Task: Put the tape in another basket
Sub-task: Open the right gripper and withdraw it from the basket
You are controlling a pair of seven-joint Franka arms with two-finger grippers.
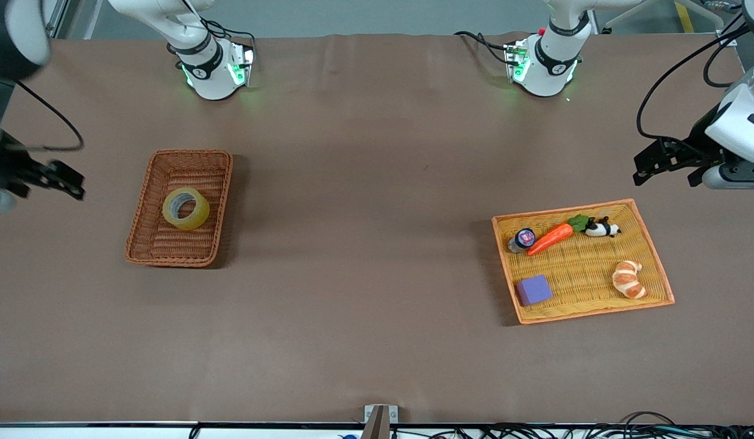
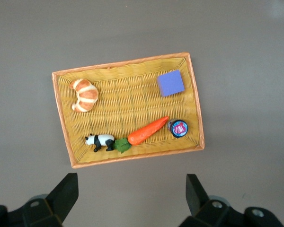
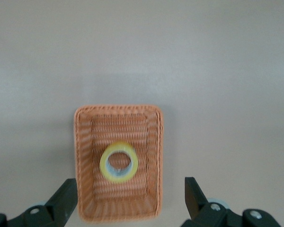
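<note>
The tape, a yellowish ring, lies flat in the reddish-brown wicker basket toward the right arm's end of the table. The right wrist view shows the tape in the middle of the basket. My right gripper is open and empty, high over the table beside the basket; in its wrist view the jaws stand wide apart. My left gripper is open and empty, high over the table beside the yellow tray; it also shows in its wrist view.
The flat yellow tray with an orange rim holds a croissant, a purple block, a carrot, a panda figure and a small round tin. Brown table lies between basket and tray.
</note>
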